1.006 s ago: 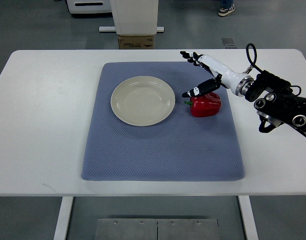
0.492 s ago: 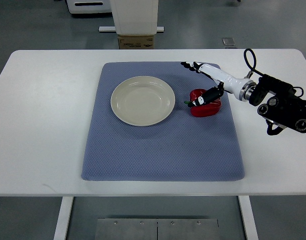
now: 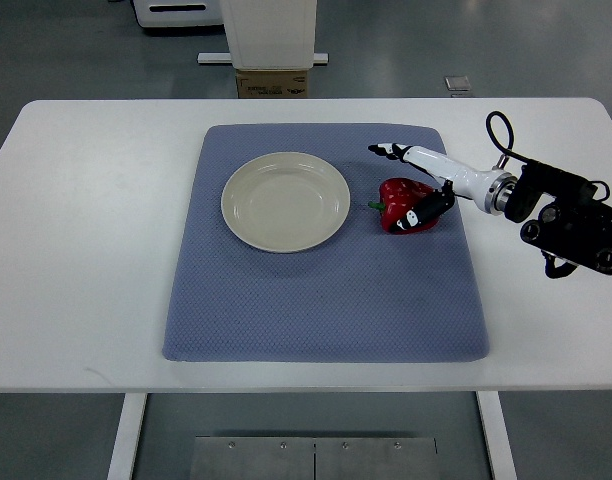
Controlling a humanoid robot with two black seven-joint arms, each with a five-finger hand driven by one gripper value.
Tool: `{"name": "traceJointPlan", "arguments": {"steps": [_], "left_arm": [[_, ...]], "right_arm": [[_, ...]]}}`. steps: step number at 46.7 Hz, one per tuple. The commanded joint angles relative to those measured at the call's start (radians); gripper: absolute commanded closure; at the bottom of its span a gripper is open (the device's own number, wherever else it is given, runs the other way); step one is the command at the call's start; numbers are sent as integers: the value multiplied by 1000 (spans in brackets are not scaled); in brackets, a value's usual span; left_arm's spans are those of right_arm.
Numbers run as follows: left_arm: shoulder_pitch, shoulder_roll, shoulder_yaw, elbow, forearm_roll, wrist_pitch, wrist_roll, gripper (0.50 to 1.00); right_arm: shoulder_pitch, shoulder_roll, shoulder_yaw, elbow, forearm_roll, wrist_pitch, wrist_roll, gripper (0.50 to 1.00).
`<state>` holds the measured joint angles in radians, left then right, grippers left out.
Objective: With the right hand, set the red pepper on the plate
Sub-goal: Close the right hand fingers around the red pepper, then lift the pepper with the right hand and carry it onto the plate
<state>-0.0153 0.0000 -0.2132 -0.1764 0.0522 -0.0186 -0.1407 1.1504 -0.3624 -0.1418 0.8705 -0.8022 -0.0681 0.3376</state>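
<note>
Closing on the red pepper (image 3: 404, 205) with the right hand (image 3: 423, 188), near the mat's right edge.

The right hand's fingers are spread around the pepper, the long ones reaching past its far side and the dark-tipped thumb (image 3: 418, 215) lying against its near side; whether they grip firmly cannot be told, and the pepper sits on the blue mat (image 3: 326, 290), just beside the plate (image 3: 285, 200) on its right. To do this well, the fingers should probably pinch evenly across the pepper's body, not the green stem pointing at the plate, then lift clear of the rim before crossing left, since the glossy skin may slip. Counted: one pepper, one plate, one mat, one white table (image 3: 76, 250), one hand in view.
</note>
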Motion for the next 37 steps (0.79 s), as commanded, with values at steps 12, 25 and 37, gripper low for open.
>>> {"name": "traceJointPlan", "arguments": {"steps": [12,25,37], "left_arm": [[0,0,0,0,0,0,0,500],[0,0,0,0,0,0,0,500],[0,0,0,0,0,0,0,500]], "right_arm": [[-1,0,-39,-13,-15,-6,0,576],[-3,0,-61,-41,-22,-6,0,628],[-3,2,-61,-54,-22,-6,0,735]]}}
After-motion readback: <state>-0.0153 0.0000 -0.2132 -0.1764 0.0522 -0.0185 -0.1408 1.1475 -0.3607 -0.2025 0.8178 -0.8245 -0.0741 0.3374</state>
